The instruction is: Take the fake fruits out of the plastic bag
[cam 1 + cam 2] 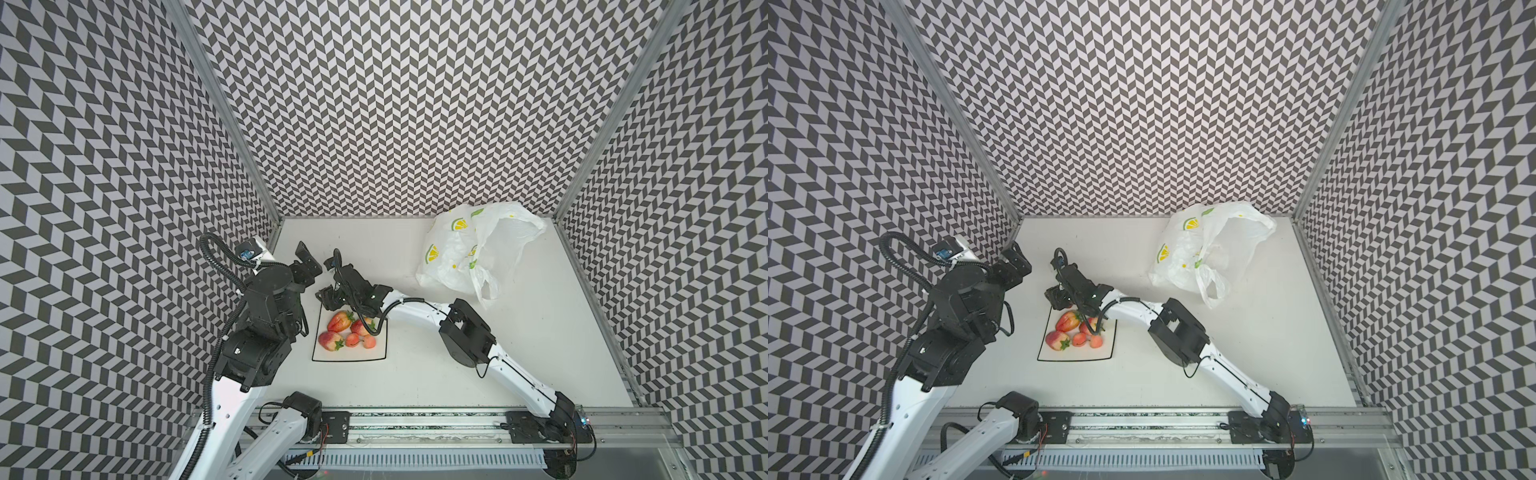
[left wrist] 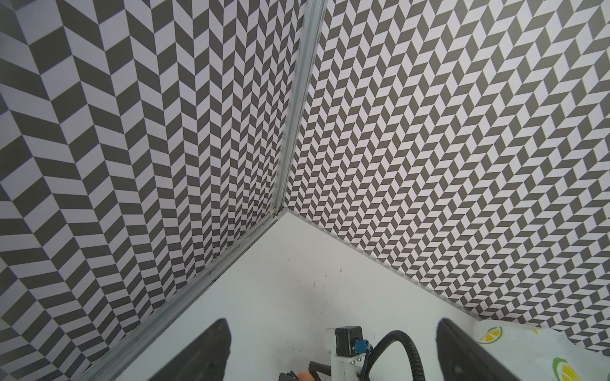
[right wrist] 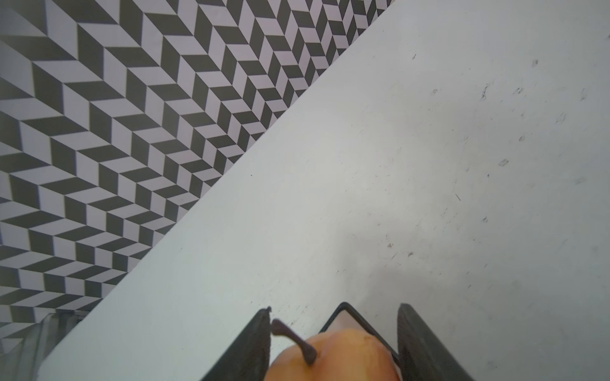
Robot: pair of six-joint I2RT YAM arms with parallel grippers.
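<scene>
Since the plate gathers fake fruits from the plastic bag, the right end effector brackets an orange fruit there, grip unclear; the left end effector hangs released.

Red strawberries w/ orange-pink balls clustered centre-left; crumpled lemon-print bag back-right, apart.

Bare table lies open between the plate and the plastic bag. The right arm slants across that gap; the left hand hangs near the plate's far-left corner.
</scene>
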